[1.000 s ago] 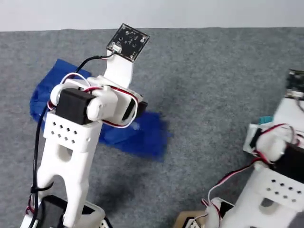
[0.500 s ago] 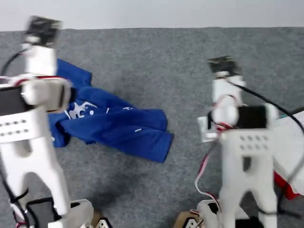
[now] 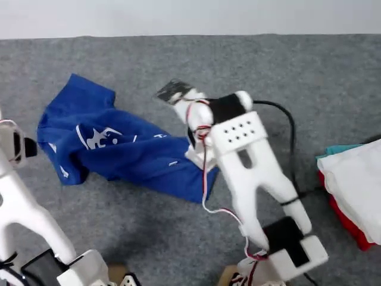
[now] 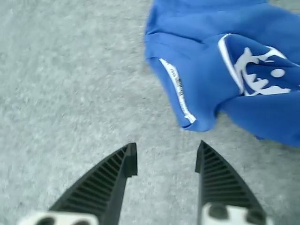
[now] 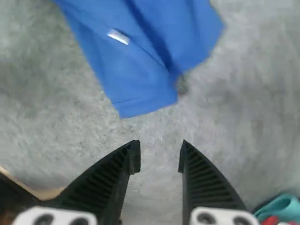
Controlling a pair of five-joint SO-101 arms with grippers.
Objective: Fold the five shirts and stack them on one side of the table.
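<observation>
A crumpled blue shirt (image 3: 128, 152) with a white print lies left of the table's middle. My left gripper (image 4: 166, 157) hangs open over bare grey mat, a short way off the shirt's (image 4: 225, 70) folded edge with the white label strip. The left arm (image 3: 15, 179) stands at the table's left edge. My right gripper (image 5: 159, 154) is open too, just off the shirt's (image 5: 140, 56) hem corner, nothing between its fingers (image 5: 129, 161). The right arm (image 3: 238, 149) leans over the shirt's right end.
A stack of folded shirts (image 3: 357, 182), white on top with red and teal below, sits at the right edge; its corner (image 5: 283, 208) shows near the right gripper. Grey mat (image 3: 286, 77) covers the table, bare at the back and middle right.
The left arm swung off the blue shirt to the table's left edge. The right arm swung from the right side to the shirt's right end. The shirt now lies uncovered.
</observation>
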